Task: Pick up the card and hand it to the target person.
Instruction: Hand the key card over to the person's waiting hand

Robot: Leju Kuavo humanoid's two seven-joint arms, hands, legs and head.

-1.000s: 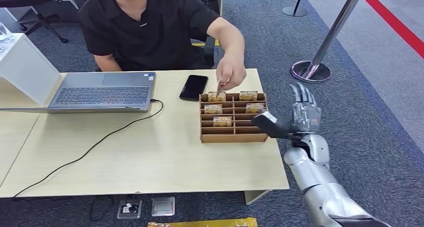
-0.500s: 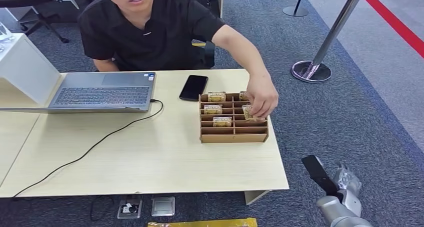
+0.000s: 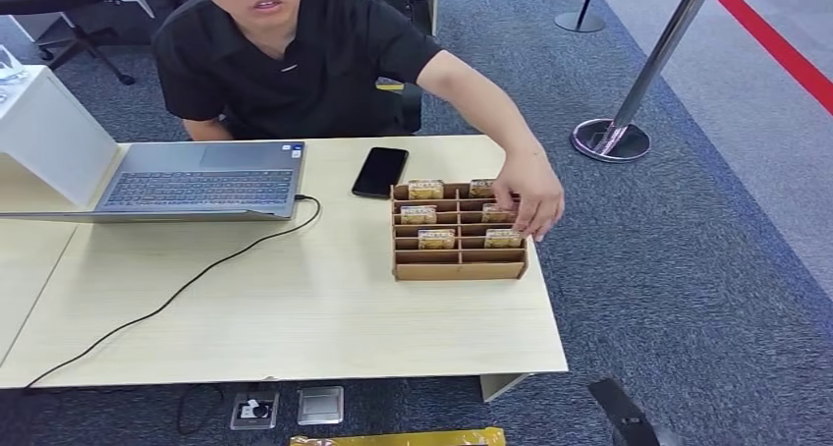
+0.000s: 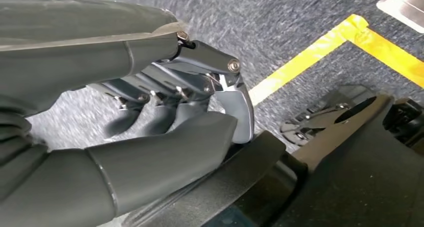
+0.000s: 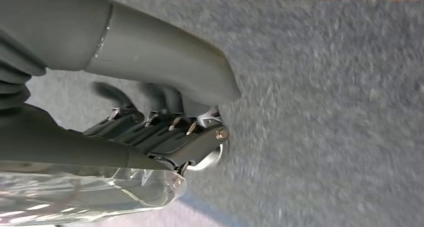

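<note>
From the head view, a pale wood tabletop (image 3: 295, 308) stands on dark blue-grey carpet (image 3: 688, 269). On it, toward the far right, sits a brown slotted card rack (image 3: 459, 265) with small yellowish cards (image 3: 436, 238) standing in several of its compartments. A person in a black shirt (image 3: 295, 63) sits behind the tabletop and reaches one hand (image 3: 531, 198) over the rack's right side, fingers at the cards there. A black phone (image 3: 380, 171) lies just beyond the rack, and an open grey laptop (image 3: 201, 179) sits to the left, its black cable (image 3: 177, 294) trailing across the wood toward the near edge. A white box (image 3: 49, 132) stands at the far left. Off to the right a chrome stanchion (image 3: 638, 83) rises from a round base with a red barrier belt strung from it. A floor socket plate (image 3: 320, 405) and a yellow strip (image 3: 403, 437) lie under the near edge.

In the left wrist view, the left hand (image 4: 170, 122) hangs over the carpet near yellow floor tape (image 4: 320, 52), fingers curled inward with nothing in them.

In the right wrist view, the right hand (image 5: 160, 127) hangs above blurred carpet, fingers likewise curled in and holding nothing.
</note>
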